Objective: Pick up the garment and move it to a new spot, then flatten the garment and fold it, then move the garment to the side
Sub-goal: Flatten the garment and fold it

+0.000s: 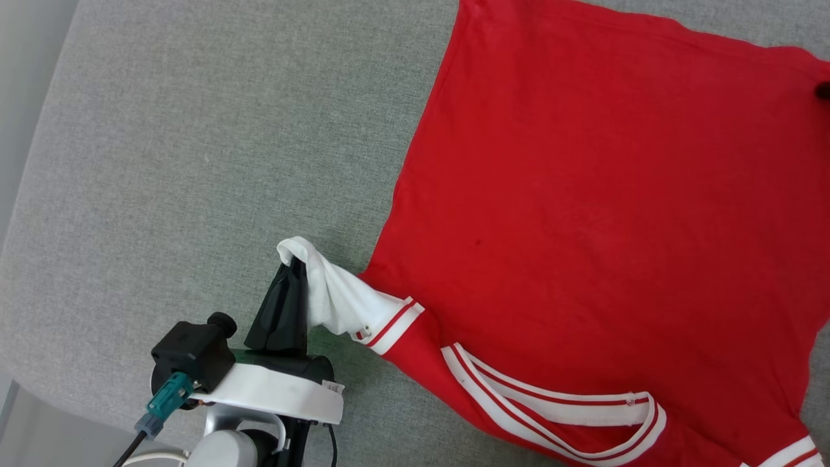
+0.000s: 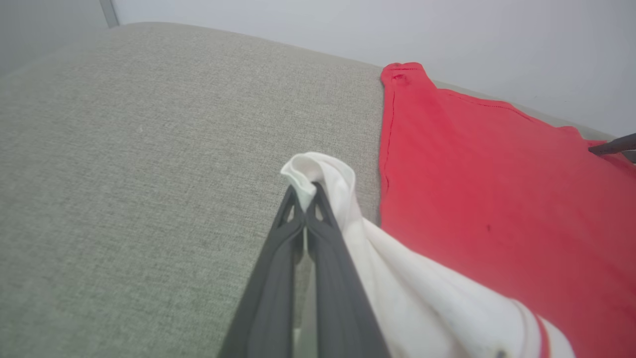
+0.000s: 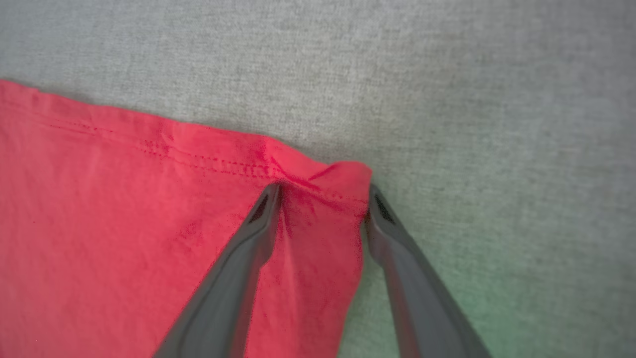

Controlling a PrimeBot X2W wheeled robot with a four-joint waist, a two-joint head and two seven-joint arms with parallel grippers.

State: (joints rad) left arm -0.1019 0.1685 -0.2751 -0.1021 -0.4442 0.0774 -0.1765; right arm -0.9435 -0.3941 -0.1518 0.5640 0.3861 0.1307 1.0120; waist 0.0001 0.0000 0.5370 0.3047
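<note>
Left hand (image 1: pixel 295 266) has its 2 dark fingers pressed tight together on the end of a white sleeve (image 1: pixel 337 295), lifting that soft bunched cloth off the cushion (image 1: pixel 162 162) into a small peak. The sleeve's base carries red-and-white striped trim (image 1: pixel 395 324) where it joins the T-shirt (image 1: pixel 583 194).

The T-shirt lies spread flat and mostly smooth over the right part of the cushion, plain red side up. Its left side edge runs straight and diagonal, and its far stitched hem lies close to the cushion's far edge, by a pale wall (image 2: pixel 447 35). A striped white neckline (image 1: pixel 551 402) curves along the near side.

Right hand (image 3: pixel 323 194) is at the far right hem corner, its 2 fingers spread apart. The corner sits puckered between them, and both tips touch the cloth.

Left of the T-shirt, the cushion is a broad stretch of bare, coarse grey weave, reaching to a rounded left edge.
</note>
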